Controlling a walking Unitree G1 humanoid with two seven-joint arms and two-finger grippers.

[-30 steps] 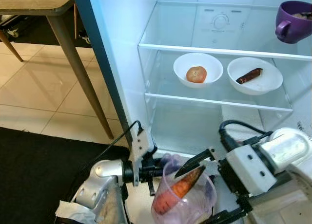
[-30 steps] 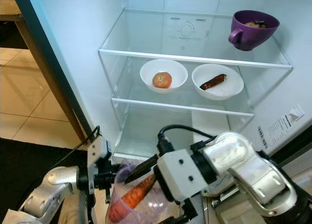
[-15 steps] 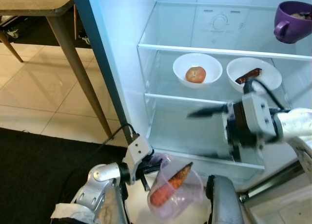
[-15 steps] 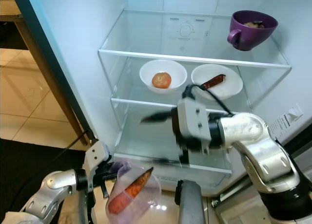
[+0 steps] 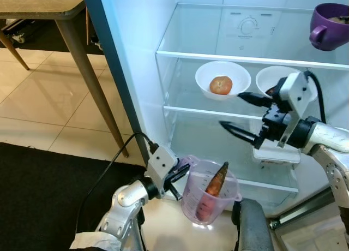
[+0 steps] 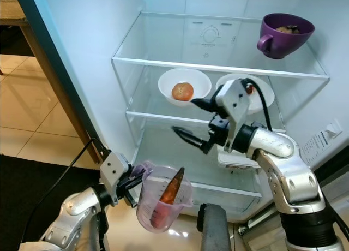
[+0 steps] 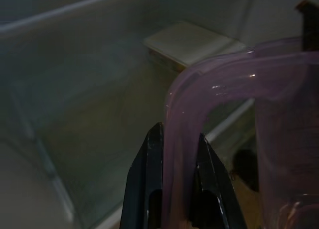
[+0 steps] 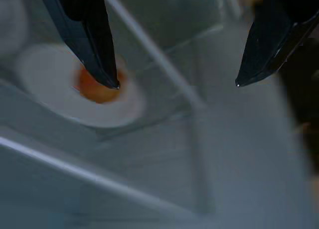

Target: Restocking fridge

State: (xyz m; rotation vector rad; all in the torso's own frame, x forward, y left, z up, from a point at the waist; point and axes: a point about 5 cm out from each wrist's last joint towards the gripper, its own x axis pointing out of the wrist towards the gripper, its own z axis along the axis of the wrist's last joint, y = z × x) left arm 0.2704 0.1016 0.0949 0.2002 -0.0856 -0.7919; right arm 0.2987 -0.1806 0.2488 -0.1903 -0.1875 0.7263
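My left gripper [image 5: 177,177] is shut on the handle of a clear purple-tinted jug [image 5: 210,192], held upright low in front of the open fridge. An orange carrot [image 5: 216,181] stands in the jug. In the left wrist view the fingers [image 7: 149,189] pinch the handle [image 7: 184,134]. My right gripper [image 5: 232,112] is open and holds nothing, level with the middle shelf. Behind it sits a white bowl [image 5: 210,73] holding a round orange-red fruit [image 5: 220,85]. The right wrist view has this fruit [image 8: 102,92] beyond the spread fingertips [image 8: 102,64].
A second white bowl [image 5: 267,76] is partly hidden by my right wrist. A purple cup [image 5: 330,24] stands on the top shelf. A white box [image 5: 275,153] lies on the lower shelf. A wooden table [image 5: 43,3] and a black rug [image 5: 43,196] are left.
My right gripper has left the carrot in the jug and moved back from it to the middle shelf, fingers open. My left gripper has turned the jug more upright and moved it toward the fridge.
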